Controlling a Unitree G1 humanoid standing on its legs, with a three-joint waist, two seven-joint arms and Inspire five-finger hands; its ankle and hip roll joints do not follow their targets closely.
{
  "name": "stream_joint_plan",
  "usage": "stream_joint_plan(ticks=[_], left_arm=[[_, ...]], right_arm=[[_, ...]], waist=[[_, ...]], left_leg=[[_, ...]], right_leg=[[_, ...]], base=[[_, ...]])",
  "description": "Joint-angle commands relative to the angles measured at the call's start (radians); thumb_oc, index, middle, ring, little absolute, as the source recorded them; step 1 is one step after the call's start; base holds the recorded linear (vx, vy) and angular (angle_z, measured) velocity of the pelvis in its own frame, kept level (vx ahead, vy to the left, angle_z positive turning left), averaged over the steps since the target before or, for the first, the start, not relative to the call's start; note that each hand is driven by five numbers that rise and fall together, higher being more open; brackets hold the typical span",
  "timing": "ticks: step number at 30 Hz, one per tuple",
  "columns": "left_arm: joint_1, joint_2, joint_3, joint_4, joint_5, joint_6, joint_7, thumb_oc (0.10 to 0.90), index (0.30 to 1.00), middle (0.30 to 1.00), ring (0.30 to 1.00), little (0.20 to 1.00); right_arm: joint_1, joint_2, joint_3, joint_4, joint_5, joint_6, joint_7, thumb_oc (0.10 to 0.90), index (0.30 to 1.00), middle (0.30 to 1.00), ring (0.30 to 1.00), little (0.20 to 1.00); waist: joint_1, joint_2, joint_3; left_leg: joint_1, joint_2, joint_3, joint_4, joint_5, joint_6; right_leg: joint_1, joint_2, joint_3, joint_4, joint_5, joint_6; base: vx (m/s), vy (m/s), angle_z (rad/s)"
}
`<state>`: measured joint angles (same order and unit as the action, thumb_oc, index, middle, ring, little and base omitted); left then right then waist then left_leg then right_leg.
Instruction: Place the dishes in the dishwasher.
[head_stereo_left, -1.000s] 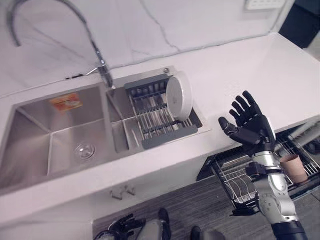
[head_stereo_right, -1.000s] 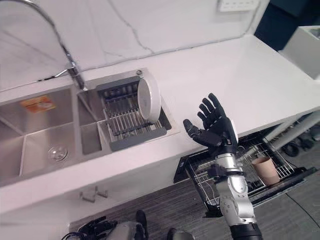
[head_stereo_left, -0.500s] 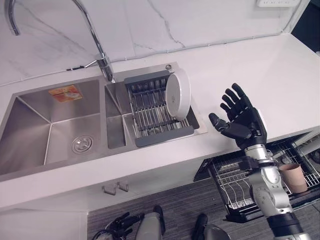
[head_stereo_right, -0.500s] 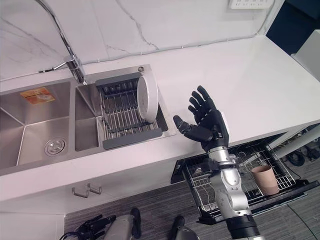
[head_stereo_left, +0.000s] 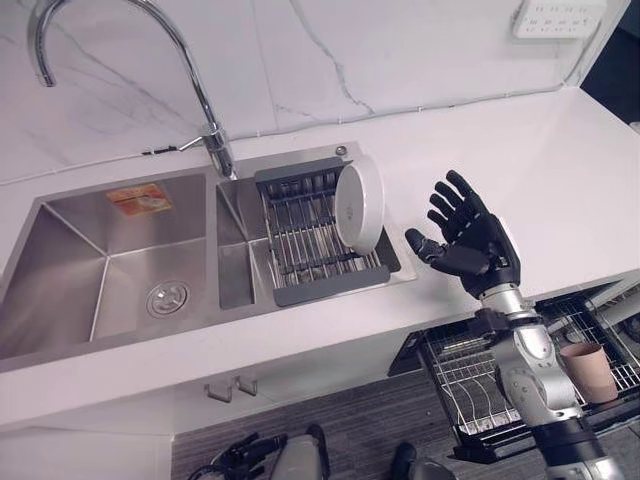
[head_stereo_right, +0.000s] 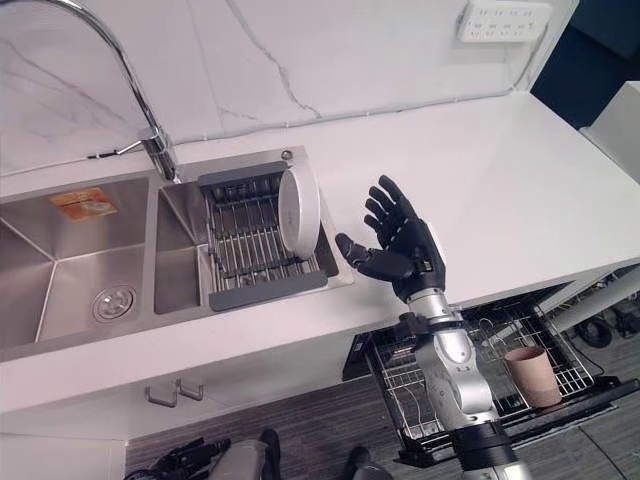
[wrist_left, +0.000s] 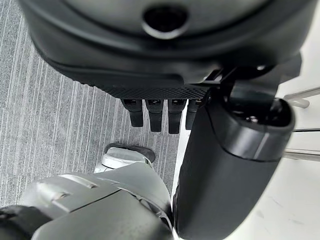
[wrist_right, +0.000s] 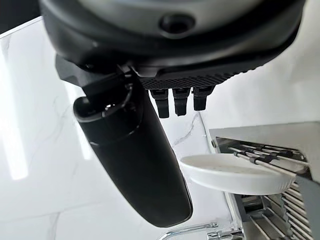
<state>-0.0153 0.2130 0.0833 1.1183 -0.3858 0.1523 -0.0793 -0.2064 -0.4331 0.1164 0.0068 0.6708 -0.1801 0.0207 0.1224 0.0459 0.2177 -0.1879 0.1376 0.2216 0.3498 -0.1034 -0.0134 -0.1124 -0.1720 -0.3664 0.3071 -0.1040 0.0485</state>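
White marble-look bench runs along the wall with a double steel sink, and the task looks barely begun: the white plate stands on edge in the drying rack over the sink. Right hand hovers beside it, fingers spread, empty; left hand hangs low, fingers straight. Below, the pulled-out dishwasher rack holds a brown cup.

Bright, even overhead light. White worktop and marble backsplash near blown out, soft glare on the steel sink basin. Shadows faint, darkest under the worktop edge. Right hand a dark, close silhouette against the bright wall; white plate beyond it reasonably sharp.
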Motion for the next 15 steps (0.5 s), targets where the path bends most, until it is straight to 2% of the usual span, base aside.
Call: stream_joint_plan(ticks=[1, 8, 15], left_arm=[[0.146, 0.004, -0.110, 0.096, 0.092, 0.066, -0.004, 0.800, 0.900, 0.900, 0.900, 0.900], [0.150, 0.002, -0.116, 0.104, 0.099, 0.062, -0.005, 0.800, 0.900, 0.900, 0.900, 0.900], [0.155, -0.003, -0.116, 0.109, 0.095, 0.056, -0.007, 0.800, 0.900, 0.900, 0.900, 0.900]], right_arm=[[-0.133, 0.023, -0.035, -0.061, 0.014, -0.079, -0.004, 0.800, 0.900, 0.900, 0.900, 0.900], [-0.162, 0.047, -0.019, -0.032, 0.042, -0.075, -0.012, 0.800, 0.900, 0.900, 0.900, 0.900], [-0.183, 0.052, -0.016, 0.014, -0.015, -0.083, -0.050, 0.800, 0.900, 0.900, 0.900, 0.900]], waist=[[0.025, -0.022, -0.026], [0.041, -0.019, -0.028], [0.057, -0.017, -0.029]], left_leg=[[-0.063, -0.031, -0.045, -0.050, -0.012, -0.028], [-0.065, -0.035, -0.055, -0.050, -0.010, -0.030], [-0.071, -0.037, -0.061, -0.050, -0.007, -0.030]], right_leg=[[0.142, 0.008, -0.002, -0.007, -0.151, 0.049], [0.150, 0.008, -0.014, -0.007, -0.155, 0.046], [0.160, 0.005, -0.028, -0.007, -0.158, 0.046]], base=[[0.04, -0.013, 0.08], [0.01, 0.001, 0.04], [0.00, 0.010, 0.12]])
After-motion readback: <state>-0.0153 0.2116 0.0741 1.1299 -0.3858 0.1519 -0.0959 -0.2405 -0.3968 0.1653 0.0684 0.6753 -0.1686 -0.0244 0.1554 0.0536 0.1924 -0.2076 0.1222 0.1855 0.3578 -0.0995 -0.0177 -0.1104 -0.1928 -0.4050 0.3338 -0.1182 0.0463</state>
